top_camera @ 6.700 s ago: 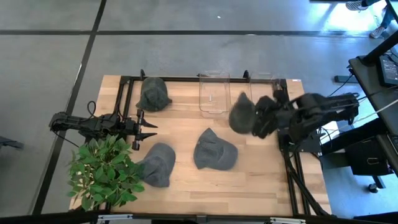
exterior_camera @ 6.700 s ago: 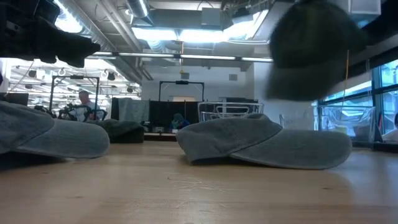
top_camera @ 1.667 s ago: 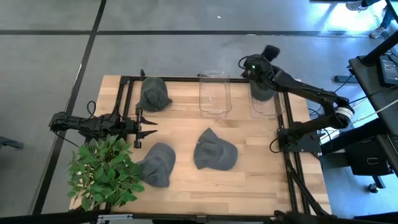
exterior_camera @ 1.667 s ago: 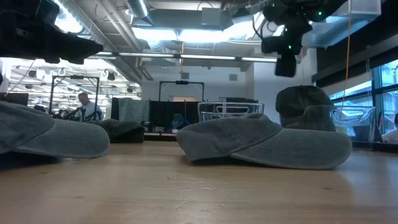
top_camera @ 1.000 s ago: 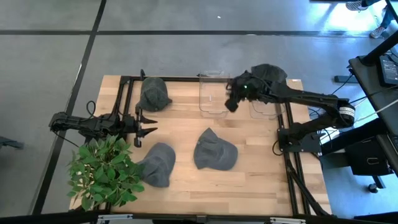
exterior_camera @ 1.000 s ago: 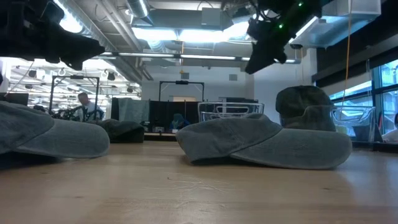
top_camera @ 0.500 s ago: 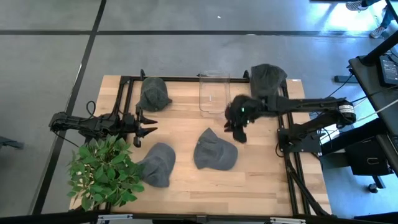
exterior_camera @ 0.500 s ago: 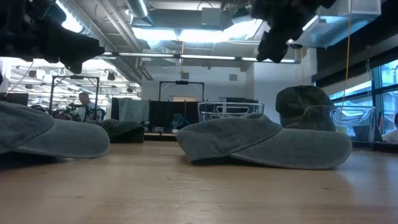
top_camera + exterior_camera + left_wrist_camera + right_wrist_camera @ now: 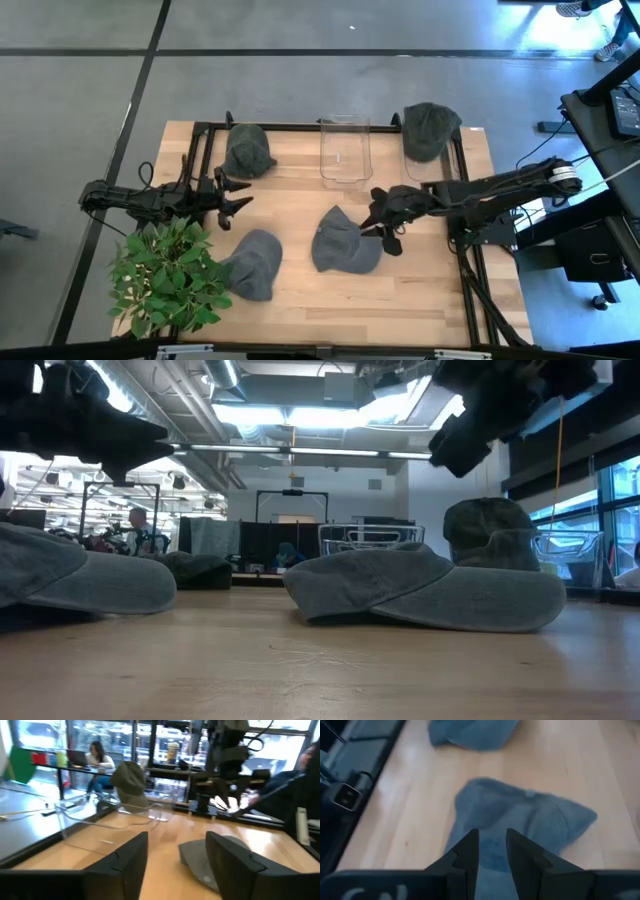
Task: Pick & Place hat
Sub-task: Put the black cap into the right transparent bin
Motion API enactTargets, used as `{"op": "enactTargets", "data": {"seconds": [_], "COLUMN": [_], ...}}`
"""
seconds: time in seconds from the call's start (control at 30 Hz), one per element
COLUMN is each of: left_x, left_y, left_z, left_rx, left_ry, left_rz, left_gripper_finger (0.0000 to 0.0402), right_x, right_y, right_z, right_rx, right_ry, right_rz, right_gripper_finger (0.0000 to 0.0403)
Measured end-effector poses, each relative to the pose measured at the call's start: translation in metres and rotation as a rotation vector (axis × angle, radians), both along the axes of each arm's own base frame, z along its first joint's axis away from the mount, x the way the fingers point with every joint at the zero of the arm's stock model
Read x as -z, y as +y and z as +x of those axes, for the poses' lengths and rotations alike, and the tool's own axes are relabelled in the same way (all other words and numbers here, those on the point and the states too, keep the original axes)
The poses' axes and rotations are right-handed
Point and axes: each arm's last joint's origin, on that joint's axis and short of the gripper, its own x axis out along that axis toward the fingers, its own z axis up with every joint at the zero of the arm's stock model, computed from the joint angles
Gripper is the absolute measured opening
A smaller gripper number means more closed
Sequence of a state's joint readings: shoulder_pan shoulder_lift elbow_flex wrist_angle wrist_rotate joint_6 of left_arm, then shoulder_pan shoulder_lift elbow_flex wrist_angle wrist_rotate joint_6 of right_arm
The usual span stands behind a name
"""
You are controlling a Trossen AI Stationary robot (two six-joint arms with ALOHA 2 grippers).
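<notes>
wooden table [image 9: 420, 280], grey hats [image 9: 346, 243], clear bins [image 9: 345, 152], plant [image 9: 168, 277]

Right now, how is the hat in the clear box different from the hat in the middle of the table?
The hat in the clear box sits raised in a container at the table's far right corner; the middle hat lies flat on the wood. The right gripper hovers by the middle hat, far from the boxed one. Both are grey caps.

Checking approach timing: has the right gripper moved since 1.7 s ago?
Yes. The right gripper has come from over the right clear bin at the table's far edge toward the near side, now beside the middle hat.
</notes>
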State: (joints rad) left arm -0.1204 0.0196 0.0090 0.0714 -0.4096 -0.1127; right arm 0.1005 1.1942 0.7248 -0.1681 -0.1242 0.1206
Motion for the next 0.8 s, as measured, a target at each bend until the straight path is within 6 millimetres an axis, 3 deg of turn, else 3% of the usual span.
{"op": "enactTargets", "data": {"seconds": [0.17,0.4,0.53,0.8], "left_x": [-0.005,-0.002,0.005,0.028], "left_y": [0.003,0.006,0.011,0.022], "left_z": [-0.002,-0.001,0.003,0.016], "left_rx": [-0.115,-0.239,-0.348,-0.371], "left_ry": [-0.045,0.035,0.133,0.385], "left_rz": [-0.008,0.077,0.101,0.127], "left_gripper_finger": [0.0241,0.0242,0.0244,0.0234], "right_x": [-0.010,-0.024,-0.026,-0.025], "right_y": [-0.001,-0.003,-0.006,-0.011], "right_z": [-0.015,-0.024,-0.025,-0.025], "right_rx": [0.001,-0.038,0.048,0.174], "right_ry": [-0.094,-0.185,-0.200,-0.196], "right_rz": [0.010,-0.069,-0.161,-0.238], "right_gripper_finger": [0.0099,0.0099,0.0099,0.0099]}}
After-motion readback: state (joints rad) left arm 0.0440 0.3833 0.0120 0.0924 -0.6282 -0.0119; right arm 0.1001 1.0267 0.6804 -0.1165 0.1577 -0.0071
